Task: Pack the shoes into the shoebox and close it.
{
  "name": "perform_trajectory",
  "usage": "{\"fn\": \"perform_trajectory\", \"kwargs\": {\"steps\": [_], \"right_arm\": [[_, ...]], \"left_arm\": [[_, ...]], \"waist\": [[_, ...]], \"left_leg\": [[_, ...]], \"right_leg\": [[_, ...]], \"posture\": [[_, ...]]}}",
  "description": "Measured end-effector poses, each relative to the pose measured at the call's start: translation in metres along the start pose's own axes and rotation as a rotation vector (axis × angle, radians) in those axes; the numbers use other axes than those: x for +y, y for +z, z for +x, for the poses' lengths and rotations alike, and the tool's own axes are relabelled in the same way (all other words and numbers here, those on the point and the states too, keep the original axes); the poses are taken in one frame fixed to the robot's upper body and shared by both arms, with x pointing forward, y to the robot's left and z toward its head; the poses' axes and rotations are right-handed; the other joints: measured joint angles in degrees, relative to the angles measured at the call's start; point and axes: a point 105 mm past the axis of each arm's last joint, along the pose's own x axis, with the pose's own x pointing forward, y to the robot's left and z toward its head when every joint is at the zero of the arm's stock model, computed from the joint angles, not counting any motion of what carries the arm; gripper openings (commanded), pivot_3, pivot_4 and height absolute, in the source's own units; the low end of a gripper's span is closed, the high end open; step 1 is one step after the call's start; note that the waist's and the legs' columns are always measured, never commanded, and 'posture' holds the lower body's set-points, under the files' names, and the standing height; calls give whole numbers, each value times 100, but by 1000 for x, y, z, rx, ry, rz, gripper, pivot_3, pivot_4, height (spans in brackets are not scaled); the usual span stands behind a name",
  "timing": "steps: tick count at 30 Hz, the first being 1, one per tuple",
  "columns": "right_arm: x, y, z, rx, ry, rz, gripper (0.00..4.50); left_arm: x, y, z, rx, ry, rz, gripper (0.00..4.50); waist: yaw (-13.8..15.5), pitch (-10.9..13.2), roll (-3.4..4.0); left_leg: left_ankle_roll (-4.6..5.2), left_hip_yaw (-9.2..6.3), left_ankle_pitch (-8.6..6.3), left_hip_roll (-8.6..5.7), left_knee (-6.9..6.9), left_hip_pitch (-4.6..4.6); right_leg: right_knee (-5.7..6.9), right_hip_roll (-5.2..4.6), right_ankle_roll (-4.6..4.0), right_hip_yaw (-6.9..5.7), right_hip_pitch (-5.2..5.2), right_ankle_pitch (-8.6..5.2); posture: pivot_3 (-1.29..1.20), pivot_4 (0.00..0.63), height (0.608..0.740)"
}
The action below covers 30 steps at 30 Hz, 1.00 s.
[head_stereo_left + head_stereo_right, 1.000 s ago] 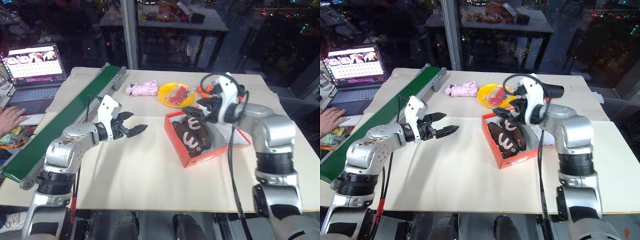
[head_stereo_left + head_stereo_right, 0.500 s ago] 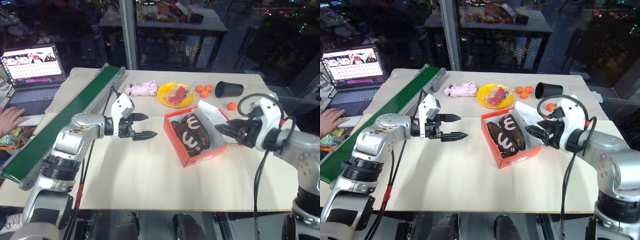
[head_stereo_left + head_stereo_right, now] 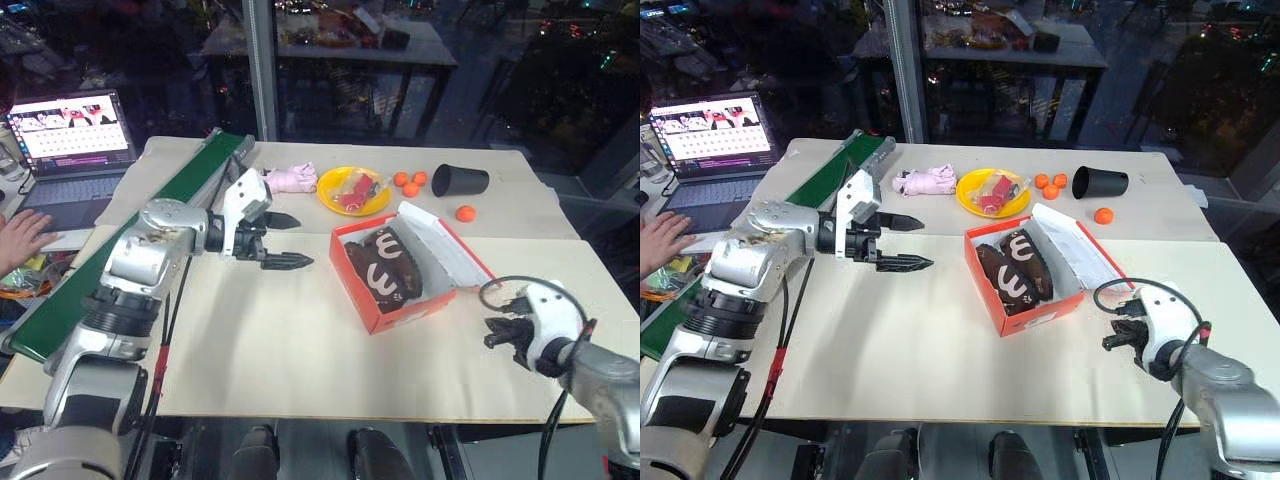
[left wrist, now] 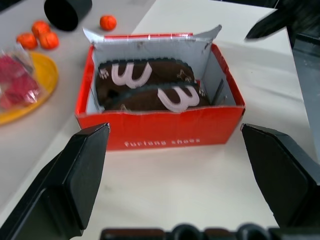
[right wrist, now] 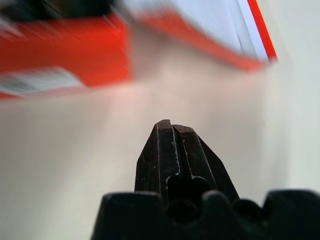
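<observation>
The red-orange shoebox (image 3: 410, 305) stands open at the middle right of the table, its white-lined lid (image 3: 445, 250) lying back toward the right. Both dark-brown shoes (image 3: 385, 268) lie side by side inside, cream curvy marks up. My left gripper (image 3: 303, 240) hovers open to the left of the box, pointing at it. In the left wrist view its fingers (image 4: 75, 180) frame the shoebox (image 4: 160, 132) and the shoes (image 4: 145, 85). My right gripper (image 3: 498, 332) is low by the table's near right edge, apart from the box, shut on nothing, with its fingertips (image 5: 172, 131) pressed together.
Behind the box stand a yellow plate (image 3: 352, 190) with red packets, a pink soft bundle (image 3: 290, 178), small oranges (image 3: 407, 182) and a lying black cup (image 3: 458, 180). A green conveyor (image 3: 130, 240) runs along the left. A laptop (image 3: 70, 130) and a person's hand (image 3: 20, 235) are far left.
My right gripper has left the box, dropped down and right toward the table's near edge, and shut. The left gripper has risen slightly, turned and edged toward the box.
</observation>
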Motion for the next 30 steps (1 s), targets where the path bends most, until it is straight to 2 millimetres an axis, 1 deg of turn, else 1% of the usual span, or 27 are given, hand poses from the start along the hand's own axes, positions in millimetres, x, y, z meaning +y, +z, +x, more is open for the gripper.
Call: {"fn": "perform_trajectory", "kwargs": {"steps": [3, 5, 8, 11, 14, 17, 18, 20, 22, 24, 30], "right_arm": [[3, -4, 16, -10, -15, -34, 30], [5, 0, 27, -47, -25, -62, 30], [5, 2, 41, -89, -45, -110, 30], [1, 5, 49, -132, -81, -131, 30], [-7, 8, 58, -175, -125, -159, 30], [-7, 13, 64, -228, -140, -161, 30], [-5, 17, 65, -260, -140, -163, 30], [-3, 30, 63, -357, -139, -109, 30], [-2, 44, 57, -470, -130, -4, 30], [-1, 56, 49, -559, -116, 63, 30], [8, 87, 25, -729, -28, 129, 30]], "left_arm": [[0, 4, -2, 2, 4, 7, 4500], [1, 4, -4, 9, 11, 0, 4500], [4, 10, -8, -1, 33, 5, 4500], [7, 19, -14, -7, 61, 26, 4500], [7, 21, -16, -2, 69, 24, 4500], [6, 23, -16, 3, 67, 21, 4500], [5, 24, -16, 5, 67, 20, 4500], [5, 25, -16, 7, 65, 23, 4500], [4, 27, -16, 5, 63, 29, 4500], [4, 29, -16, 3, 64, 36, 4500], [4, 30, -16, 6, 58, 38, 4500]], "waist": [[-11, 5, 8], [-26, 6, 8], [-34, 7, 9], [-32, 10, 12], [-42, 10, 12], [-66, 10, 13], [-80, 11, 14], [-100, 12, 15], [-131, 13, 16], [-134, 14, 18], [-124, 14, 19]], "left_leg": [[2, -1, 0, -1, -3, -2], [3, -3, 0, 0, -1, -4], [3, -3, 0, 0, 2, -4], [3, -3, 0, -2, 5, -4], [3, -3, 0, -2, 7, -3], [3, -4, 0, -2, 7, -2], [3, -4, 0, -2, 6, -2], [3, -5, 1, -2, 6, -2], [3, -6, 1, -1, 4, -2], [4, -7, 1, -1, 3, 0], [4, -7, 1, -1, 4, 1]], "right_leg": [[3, 1, 11, -1, 0, 1], [4, 3, 18, -1, 0, 5], [5, 4, 16, -2, 0, 3], [5, 2, 16, -1, 2, 3], [5, 2, 17, -1, 4, 4], [10, 4, 28, -2, 4, 11], [10, 4, 30, -1, 4, 12], [11, 4, 42, -1, 4, 19], [12, 5, 43, 0, 4, 20], [15, 6, 43, -1, 4, 20], [18, 5, 43, -1, 5, 20]], "posture": [[0, 150, 740], [0, 150, 740], [0, 150, 740], [0, 150, 740], [0, 150, 740], [0, 150, 740], [0, 150, 740], [0, 150, 740], [0, 150, 740], [0, 150, 740], [0, 150, 740]]}}
